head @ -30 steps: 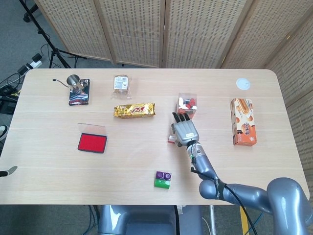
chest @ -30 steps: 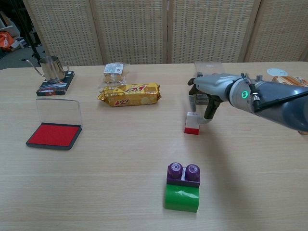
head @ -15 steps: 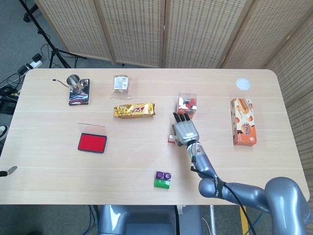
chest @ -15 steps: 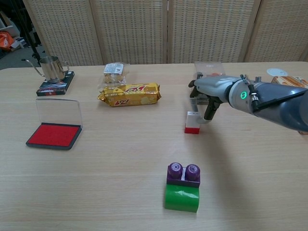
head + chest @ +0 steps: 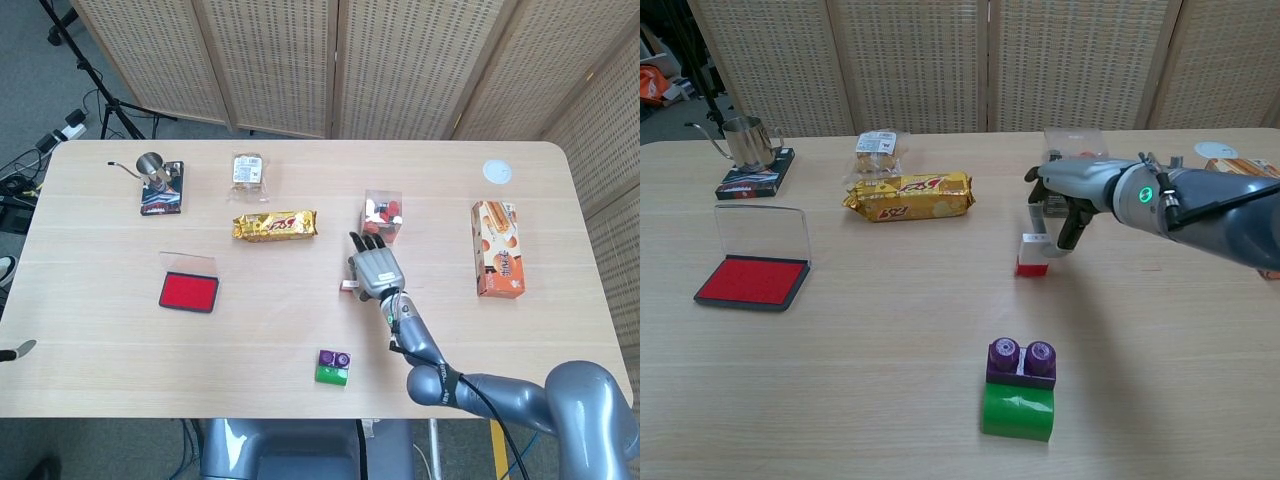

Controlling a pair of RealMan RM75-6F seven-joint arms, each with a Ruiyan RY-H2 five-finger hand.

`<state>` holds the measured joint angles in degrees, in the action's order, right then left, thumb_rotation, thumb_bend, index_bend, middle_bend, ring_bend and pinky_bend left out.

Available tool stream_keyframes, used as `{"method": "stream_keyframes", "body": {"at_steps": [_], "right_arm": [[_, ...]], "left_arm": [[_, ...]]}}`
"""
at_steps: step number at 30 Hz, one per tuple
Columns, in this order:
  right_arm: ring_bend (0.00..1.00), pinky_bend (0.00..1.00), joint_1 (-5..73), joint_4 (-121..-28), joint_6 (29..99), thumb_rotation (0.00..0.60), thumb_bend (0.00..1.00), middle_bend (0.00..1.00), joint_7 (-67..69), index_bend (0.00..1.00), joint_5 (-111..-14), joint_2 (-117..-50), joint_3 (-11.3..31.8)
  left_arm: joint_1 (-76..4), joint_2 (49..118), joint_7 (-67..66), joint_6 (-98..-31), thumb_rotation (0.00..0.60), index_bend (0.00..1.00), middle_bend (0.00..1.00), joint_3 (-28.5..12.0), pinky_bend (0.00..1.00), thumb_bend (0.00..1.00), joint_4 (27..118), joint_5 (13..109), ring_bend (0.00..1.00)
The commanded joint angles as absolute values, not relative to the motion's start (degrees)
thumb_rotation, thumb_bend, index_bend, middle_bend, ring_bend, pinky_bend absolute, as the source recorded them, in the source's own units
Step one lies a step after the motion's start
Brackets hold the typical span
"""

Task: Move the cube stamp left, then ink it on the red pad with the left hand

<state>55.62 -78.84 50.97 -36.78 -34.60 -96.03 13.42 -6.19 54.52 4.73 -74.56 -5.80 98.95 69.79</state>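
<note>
The cube stamp (image 5: pixel 1032 256), white on top and red below, stands on the table right of centre. My right hand (image 5: pixel 1068 196) reaches over it from the right and pinches its white top with curled fingers. In the head view the cube stamp shows just left of the right hand (image 5: pixel 376 268). The red ink pad (image 5: pixel 750 281) lies open at the left, its clear lid raised behind it; it also shows in the head view as the red pad (image 5: pixel 189 292). Only a grey tip of my left hand (image 5: pixel 18 351) shows at the table's left edge.
A purple and green block (image 5: pixel 1019 402) sits near the front, below the stamp. A gold snack pack (image 5: pixel 908 196) and a small packet (image 5: pixel 879 147) lie behind the centre. A metal jug on a box (image 5: pixel 750 152) stands far left. An orange box (image 5: pixel 498 248) lies at the right.
The right hand has shifted slightly left and the cube stamp has moved a little left with it. Nothing else has moved.
</note>
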Motion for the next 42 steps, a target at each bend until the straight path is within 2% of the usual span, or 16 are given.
{"method": "stream_keyframes", "body": {"at_steps": [1, 9, 17, 28, 42], "right_arm": [[0.0, 0.0, 55.5, -81.98, 51.25, 0.6, 0.41, 0.0, -35.58, 0.55, -35.31, -94.6, 14.27], [0.0, 0.0, 57.48, -92.89, 53.49, 0.6, 0.41, 0.0, -36.62, 0.55, -34.46, -91.21, 17.03], [0.0, 0.0, 63.95, -95.35, 57.48, 0.6, 0.41, 0.0, -42.52, 0.55, -25.72, -95.06, 19.85], [0.0, 0.0, 69.79, -90.9, 61.6, 0.6, 0.41, 0.0, -47.65, 0.55, -19.87, -104.05, 18.93], [0.0, 0.0, 70.81, -85.12, 61.83, 0.6, 0.44, 0.0, -48.18, 0.55, -18.36, -109.43, 17.95]], "left_arm": [[-6.19, 54.46, 4.88, -74.54, 0.6, 0.0, 0.0, -5.78, 0.0, 0.03, 98.94, 69.91, 0.0], [-6.14, 54.08, 5.94, -74.25, 0.6, 0.0, 0.0, -5.52, 0.0, 0.03, 98.94, 70.64, 0.0], [-6.33, 53.49, 7.76, -73.23, 0.6, 0.0, 0.0, -5.32, 0.0, 0.03, 98.56, 71.12, 0.0], [-6.6, 53.0, 9.47, -72.2, 0.6, 0.0, 0.0, -5.24, 0.0, 0.03, 97.94, 71.32, 0.0], [-7.1, 52.88, 9.99, -70.85, 0.6, 0.0, 0.0, -5.07, 0.0, 0.03, 97.54, 71.03, 0.0]]}}
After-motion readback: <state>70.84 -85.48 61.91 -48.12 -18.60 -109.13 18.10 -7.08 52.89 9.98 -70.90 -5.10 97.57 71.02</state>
